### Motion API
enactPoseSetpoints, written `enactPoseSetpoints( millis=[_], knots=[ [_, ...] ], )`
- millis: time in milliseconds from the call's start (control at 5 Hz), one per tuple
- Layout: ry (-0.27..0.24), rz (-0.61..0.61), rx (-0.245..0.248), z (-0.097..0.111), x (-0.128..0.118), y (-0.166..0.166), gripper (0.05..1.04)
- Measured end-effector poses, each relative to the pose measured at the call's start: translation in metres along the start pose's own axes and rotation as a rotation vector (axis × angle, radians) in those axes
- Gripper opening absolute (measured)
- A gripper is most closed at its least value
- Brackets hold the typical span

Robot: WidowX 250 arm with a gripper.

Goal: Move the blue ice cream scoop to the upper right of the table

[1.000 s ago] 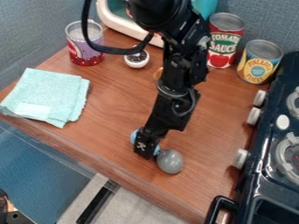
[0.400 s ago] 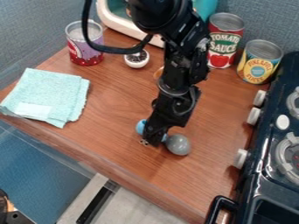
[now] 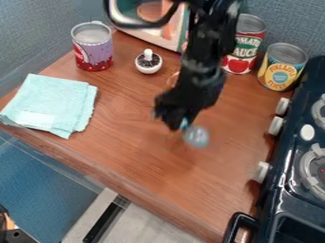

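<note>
My gripper [image 3: 176, 118] points down over the wooden surface [image 3: 190, 194], and it is closed on the blue scoop [image 3: 196, 136]. A small blue part of the scoop is visible at my gripper's tips, and its grey round head is just beside them, on the right side in the camera view. The gripper and the scoop are blurred, so I cannot tell if the scoop is touching the surface. To the left of my gripper, well apart, lies the folded light green cloth [image 3: 54, 102]. Beyond my gripper, to the upper left, stands the purple can [image 3: 94, 50], and nearer to my arm is the white bowl [image 3: 148, 66] with dark contents and a white knob. Behind them is the toy microwave [image 3: 155, 39], partly covered by my arm. To the upper right of my gripper, the red can [image 3: 238, 50] and the yellow can [image 3: 281, 71] stand upright, near each other. The dark stove [image 3: 270, 182] with its white knobs is to the right of my gripper.
</note>
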State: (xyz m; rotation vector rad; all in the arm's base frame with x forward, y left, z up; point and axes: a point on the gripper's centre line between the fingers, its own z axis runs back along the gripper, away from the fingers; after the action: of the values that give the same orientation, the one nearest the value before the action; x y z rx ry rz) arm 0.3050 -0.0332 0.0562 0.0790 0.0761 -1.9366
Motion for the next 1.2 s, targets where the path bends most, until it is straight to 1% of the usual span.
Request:
enactPoseSetpoints(
  millis=[200, 400, 600, 800, 1000, 1200],
  knots=[
    [0.019, -0.129, 0.069, 0.018, -0.007, 0.023, 0.318],
    [0.025, -0.358, 0.177, 0.022, -0.001, 0.058, 0.318],
    [0.043, -0.505, 0.197, 0.017, 0.005, 0.082, 0.318],
    [0.06, -0.607, 0.166, 0.006, 0.005, 0.103, 0.318],
    [0.05, -0.659, 0.167, 0.004, 0.007, 0.115, 0.318],
    [0.036, -0.703, 0.123, -0.012, 0.006, 0.126, 0.318]
  ],
)
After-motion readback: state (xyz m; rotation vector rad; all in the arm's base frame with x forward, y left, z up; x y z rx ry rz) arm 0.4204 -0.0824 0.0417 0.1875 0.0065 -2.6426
